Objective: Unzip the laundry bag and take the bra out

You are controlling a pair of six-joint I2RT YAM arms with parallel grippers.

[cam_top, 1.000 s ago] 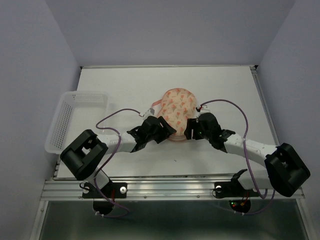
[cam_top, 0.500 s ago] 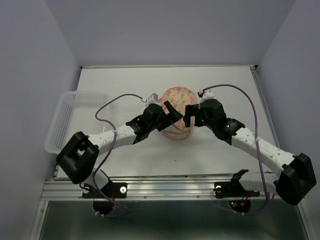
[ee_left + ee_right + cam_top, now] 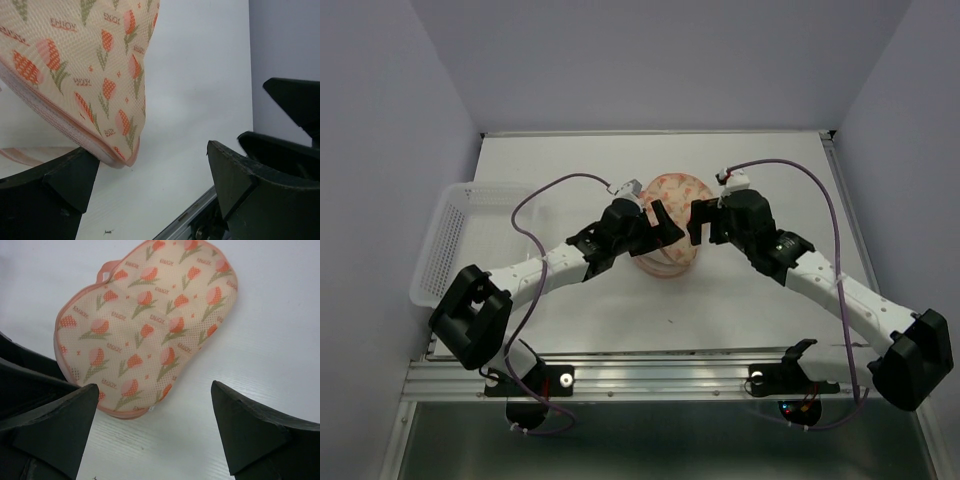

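The laundry bag (image 3: 145, 325) lies mid-table (image 3: 570, 160), apparently unzipped (no bra shows, so it is presumably inside). The left gripper (image 3: 150, 175) and right gripper (image 3: 152, 425) flank it, jaws spread wide and empty, likely poised to pin it and reach inside.

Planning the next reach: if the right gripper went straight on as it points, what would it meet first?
Probably the laundry bag, at its near pink rim; the right gripper stands open, though depth is unclear.
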